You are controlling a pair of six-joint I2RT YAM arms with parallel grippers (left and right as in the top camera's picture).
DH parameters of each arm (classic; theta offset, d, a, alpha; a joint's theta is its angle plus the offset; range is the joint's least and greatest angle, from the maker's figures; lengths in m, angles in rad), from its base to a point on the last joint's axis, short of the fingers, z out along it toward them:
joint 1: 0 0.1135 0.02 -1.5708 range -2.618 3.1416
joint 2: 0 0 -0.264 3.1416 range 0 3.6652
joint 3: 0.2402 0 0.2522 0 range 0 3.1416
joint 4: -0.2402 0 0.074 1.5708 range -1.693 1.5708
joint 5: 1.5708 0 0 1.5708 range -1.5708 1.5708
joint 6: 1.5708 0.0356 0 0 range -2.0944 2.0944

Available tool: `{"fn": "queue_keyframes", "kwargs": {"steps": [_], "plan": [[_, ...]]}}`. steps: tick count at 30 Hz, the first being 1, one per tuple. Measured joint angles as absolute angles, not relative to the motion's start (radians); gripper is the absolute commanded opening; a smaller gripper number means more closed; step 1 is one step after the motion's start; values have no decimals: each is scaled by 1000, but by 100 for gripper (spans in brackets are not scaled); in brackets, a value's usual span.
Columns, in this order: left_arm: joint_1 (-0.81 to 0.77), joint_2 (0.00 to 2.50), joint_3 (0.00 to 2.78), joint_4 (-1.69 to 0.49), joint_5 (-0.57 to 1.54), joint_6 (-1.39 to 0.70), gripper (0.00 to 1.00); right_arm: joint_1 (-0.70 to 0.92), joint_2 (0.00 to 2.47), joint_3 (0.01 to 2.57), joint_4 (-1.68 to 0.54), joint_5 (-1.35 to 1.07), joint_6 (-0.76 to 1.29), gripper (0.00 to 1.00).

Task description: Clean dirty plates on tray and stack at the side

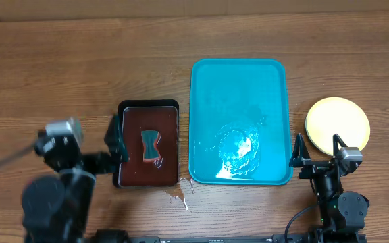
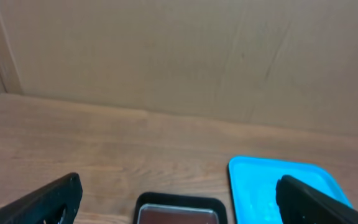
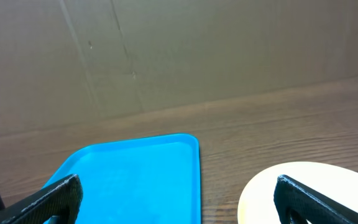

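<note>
A wooden counter [image 1: 80,74] fills the overhead view, with a cardboard wall [image 2: 166,56] standing along its far edge. At centre frame lies the turquoise tray [image 1: 238,74], long side running up and down the frame. A wet, shiny patch [image 1: 238,148] catches the light in its lower half.

The two arms sit at the bottom of the frame. The left arm [image 1: 53,202] is at lower left and looks blurred. The right arm [image 1: 340,206] is at lower right.

Just left of the tray, not quite touching it, is a smaller dark brown tray [image 1: 132,121]. The plates [image 1: 337,125] lie on the counter at right of the frame, apart from the tray's right rim. From above they show as one pale yellow disc, so I cannot tell how many are stacked.

A teal, hourglass-shaped sponge [image 1: 152,145] rests in the brown tray, toward its lower half.

The left end effector [image 2: 178,186] is spread wide and holds nothing; through it I see the brown tray's top edge. The right end effector [image 1: 317,145] is also spread wide and empty, just below the gap between tray and plates.

A few drops of liquid [image 1: 177,198] spot the counter under the brown tray's lower right corner.
</note>
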State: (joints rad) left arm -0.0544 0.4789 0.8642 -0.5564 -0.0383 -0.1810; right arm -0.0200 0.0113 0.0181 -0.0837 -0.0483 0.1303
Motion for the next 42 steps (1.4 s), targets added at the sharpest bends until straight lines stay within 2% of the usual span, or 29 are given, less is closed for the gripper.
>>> {"fn": "queue_keyframes", "kwargs": {"steps": [11, 19, 30, 42], "plan": [[-24, 39, 297, -215, 6, -176, 100, -20, 11, 18, -84, -48, 130, 100], [-24, 17, 48, 25, 17, -188, 100, -20, 11, 18, -84, -48, 130, 100], [-24, 16, 8, -75, 19, -231, 100, -20, 11, 18, -84, -48, 130, 100], [-24, 16, 8, -76, 19, -233, 99, -20, 11, 18, -84, -48, 131, 100]]}}
